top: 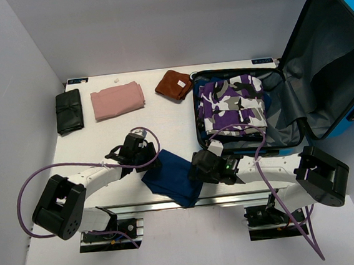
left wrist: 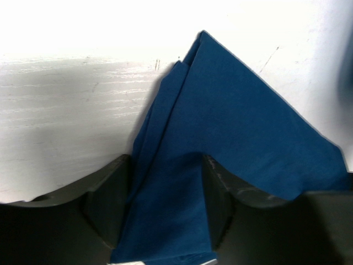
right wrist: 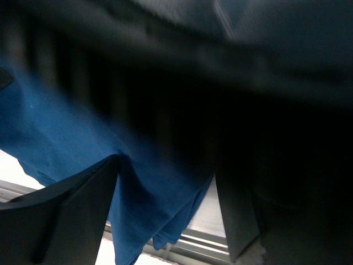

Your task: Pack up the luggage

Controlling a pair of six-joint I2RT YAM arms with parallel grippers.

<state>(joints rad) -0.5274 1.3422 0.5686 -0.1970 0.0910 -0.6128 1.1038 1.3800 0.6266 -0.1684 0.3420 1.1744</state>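
The luggage (top: 334, 42), a bright-blue suitcase, lies open at the right with its lid raised. A purple camouflage garment (top: 230, 102) lies in its grey-lined base. A navy cloth (top: 172, 177) lies between my grippers near the table's front edge. My left gripper (top: 155, 163) is closing on the cloth's left side; in the left wrist view the cloth (left wrist: 231, 127) fills the gap between the fingers. My right gripper (top: 196, 171) is closing on the cloth's right side; in the right wrist view the cloth (right wrist: 154, 193) droops between the fingers over the front rail.
A folded pink cloth (top: 117, 100), a black rolled pouch (top: 69, 111) and a brown cloth (top: 173, 84) lie along the back of the white table (top: 102, 139). The metal front rail (top: 233, 199) runs under the navy cloth. White walls close in the left and back.
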